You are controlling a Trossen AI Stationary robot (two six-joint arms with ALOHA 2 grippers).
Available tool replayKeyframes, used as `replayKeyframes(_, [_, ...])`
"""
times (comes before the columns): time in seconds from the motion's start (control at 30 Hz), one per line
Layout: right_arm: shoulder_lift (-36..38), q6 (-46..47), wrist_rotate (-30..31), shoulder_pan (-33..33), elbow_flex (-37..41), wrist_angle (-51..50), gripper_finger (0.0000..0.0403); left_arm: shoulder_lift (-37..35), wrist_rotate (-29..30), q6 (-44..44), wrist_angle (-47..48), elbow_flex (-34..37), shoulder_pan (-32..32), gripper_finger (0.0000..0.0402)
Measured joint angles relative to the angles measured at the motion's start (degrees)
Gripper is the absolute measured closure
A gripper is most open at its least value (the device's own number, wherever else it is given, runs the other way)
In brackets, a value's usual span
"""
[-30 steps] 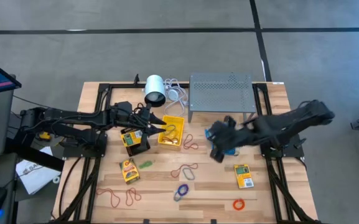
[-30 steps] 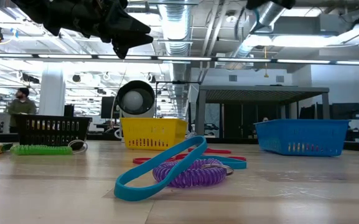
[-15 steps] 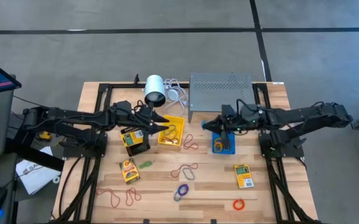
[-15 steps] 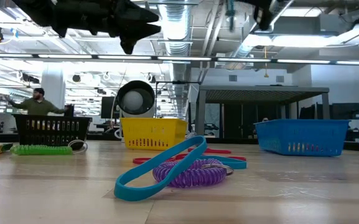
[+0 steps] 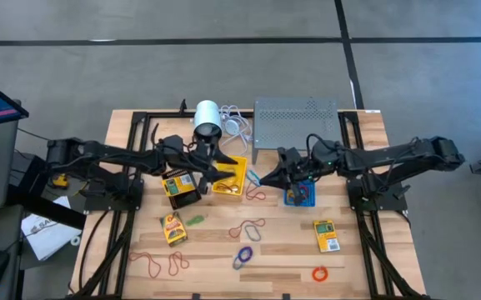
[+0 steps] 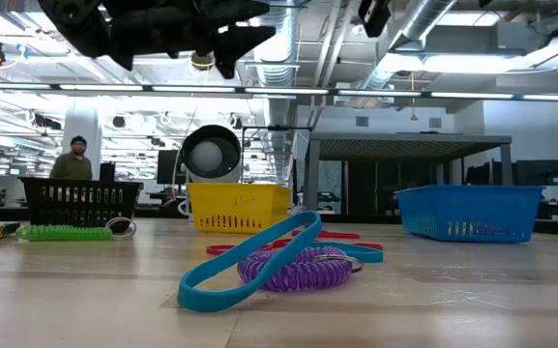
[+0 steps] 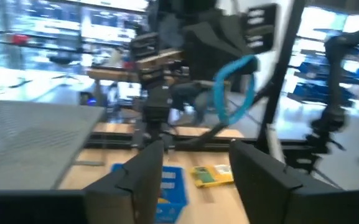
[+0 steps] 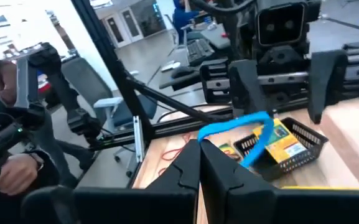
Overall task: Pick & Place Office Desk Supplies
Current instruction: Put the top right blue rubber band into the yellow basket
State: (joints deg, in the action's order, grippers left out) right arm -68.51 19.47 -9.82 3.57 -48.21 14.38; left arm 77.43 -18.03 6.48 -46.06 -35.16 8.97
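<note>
Nearest in the low view: a blue rubber band [image 6: 249, 259] leaning over a purple coiled band [image 6: 295, 270] on the wooden table [image 6: 433, 300]. Behind them, a red band [image 6: 329, 235] lying flat. Further back, in a row: green coiled band [image 6: 63, 232], black bin [image 6: 82, 202], yellow bin [image 6: 238, 207], blue bin [image 6: 470, 212]. From above: one yellow-and-green packet [image 5: 173, 227] near the table's left front, another [image 5: 327, 236] at right front, an orange band [image 5: 319, 272] near the front edge. Above the middle of the table, the right gripper [image 5: 261, 177] has its fingers pinched shut on a light-blue rubber band [image 8: 246, 134], held in the air just beside the yellow bin. The left gripper [image 5: 216, 166] faces it over the yellow bin, fingers [image 7: 261, 177] spread apart, holding nothing. At the far edge: white cylinder [image 5: 207, 122], grey perforated stand [image 5: 297, 123].
</note>
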Motion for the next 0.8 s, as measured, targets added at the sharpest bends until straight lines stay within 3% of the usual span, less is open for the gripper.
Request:
replayKeyframes(0.1, [-0.2, -0.1, -1.1, 0.0, 0.0, 0.3, 0.0403, 2.0, -3.5, 0.7, -1.0, -1.4, -0.4, 0.018])
replayKeyframes(0.3, [-0.2, -1.3, -2.2, 0.0, 0.0, 2.4, 0.0403, 4.3, -3.5, 1.2, -1.2, -4.1, -2.0, 0.0139])
replayKeyframes(0.8, [-0.2, -1.5, -2.4, -0.3, 0.0, 4.8, 0.0403, 4.7, -3.5, 2.8, -1.2, -7.2, -3.0, 0.015])
